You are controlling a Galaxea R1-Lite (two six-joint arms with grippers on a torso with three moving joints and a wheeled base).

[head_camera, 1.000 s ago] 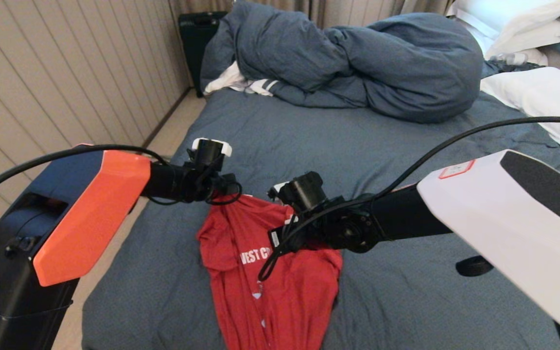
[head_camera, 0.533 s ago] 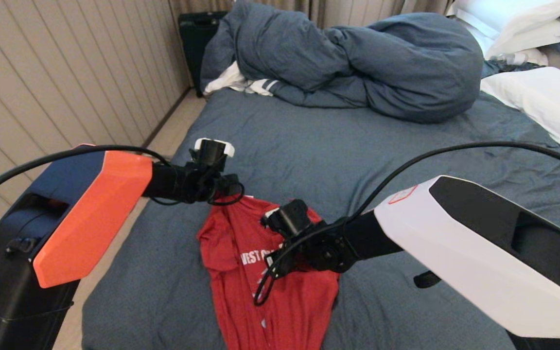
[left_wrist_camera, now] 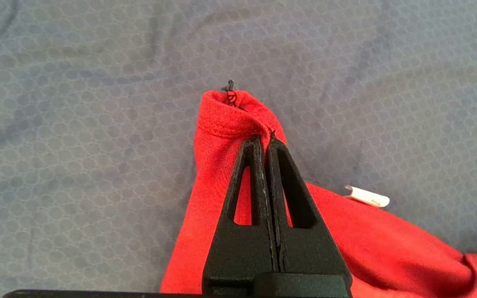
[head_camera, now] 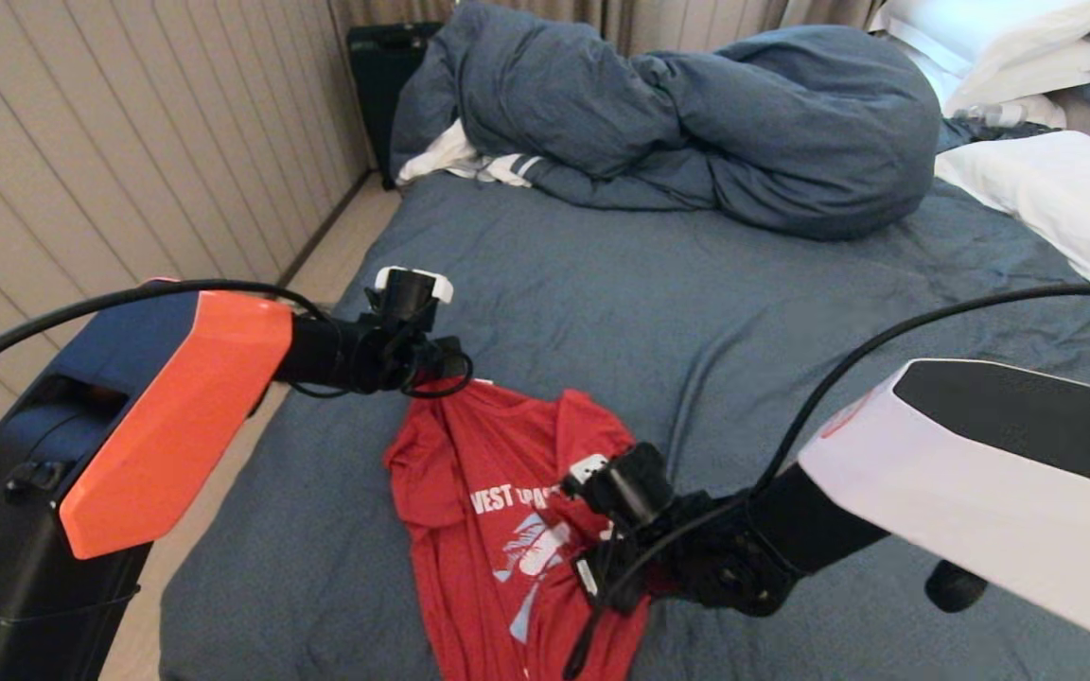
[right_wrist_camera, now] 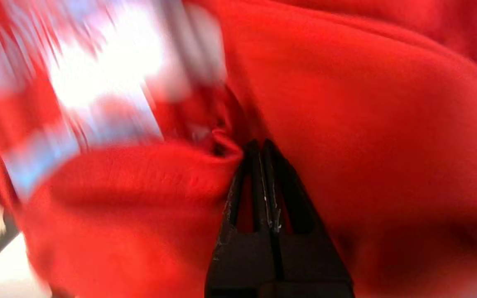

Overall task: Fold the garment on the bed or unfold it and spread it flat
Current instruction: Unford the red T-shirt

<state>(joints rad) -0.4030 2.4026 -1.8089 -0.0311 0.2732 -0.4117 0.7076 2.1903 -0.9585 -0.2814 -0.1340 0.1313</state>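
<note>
- left gripper (left_wrist_camera: 265, 140) clamped tight on the red garment (head_camera: 498, 492) hem, held above the bed (head_camera: 744, 312)
- right gripper (right_wrist_camera: 259, 147) pinched closed on garment fabric beside the print

On the red garment (head_camera: 469, 530) we read white lettering, "VEST" followed by a second word that folds in the cloth break up, so we cannot make it out. A small white tag (left_wrist_camera: 367, 198) at the garment's edge shows no legible print. A sticker on the right arm's white cover is unreadable.
</note>
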